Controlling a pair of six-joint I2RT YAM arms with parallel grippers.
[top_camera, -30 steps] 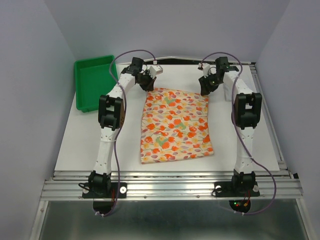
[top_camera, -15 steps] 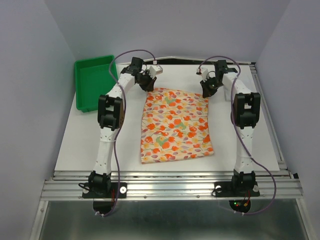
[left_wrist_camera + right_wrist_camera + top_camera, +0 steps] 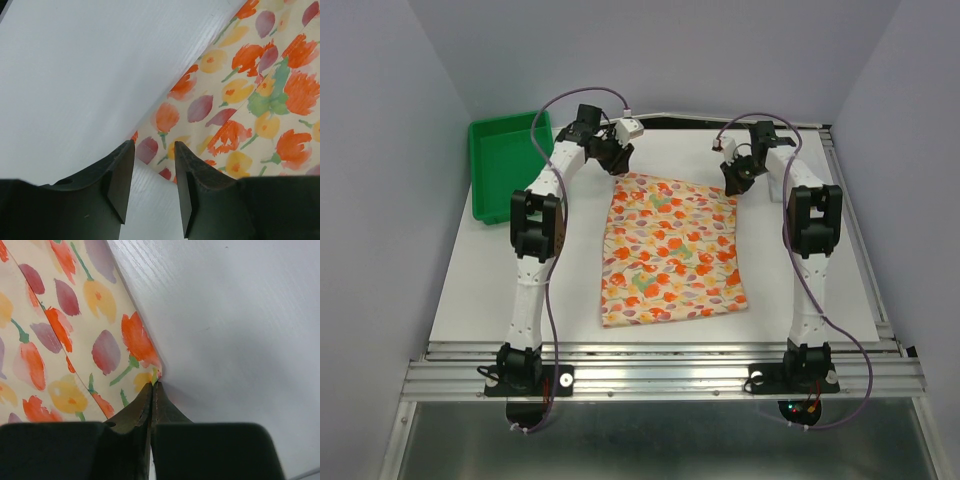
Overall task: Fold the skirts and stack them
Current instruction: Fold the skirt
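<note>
Floral skirt point(image 3: 672, 250) on white tbl point(image 3: 490, 290); green tray point(image 3: 505, 165) far-L; lilac walls point(image 3: 380, 200).

Seen from overhead, the left pincer point(image 3: 617, 160) and right pincer point(image 3: 731, 180) are too small, and too tucked beneath their own wrists, for the set of the jaws to be read. The far right corner of the floral skirt point(image 3: 670, 250) reaches the tips of the right pincer. The left arm point(image 3: 525, 280) masks part of the green tray's point(image 3: 485, 180) right-hand rim. In the left wrist view the skirt runs off the top and right edges, its lower part hidden behind the dark fingers point(image 3: 117, 185). In the right wrist view the cloth runs off the top and left edges. Its corner meets the pressed-together fingertips point(image 3: 142, 405), though whether any cloth is caught between them cannot be told.
</note>
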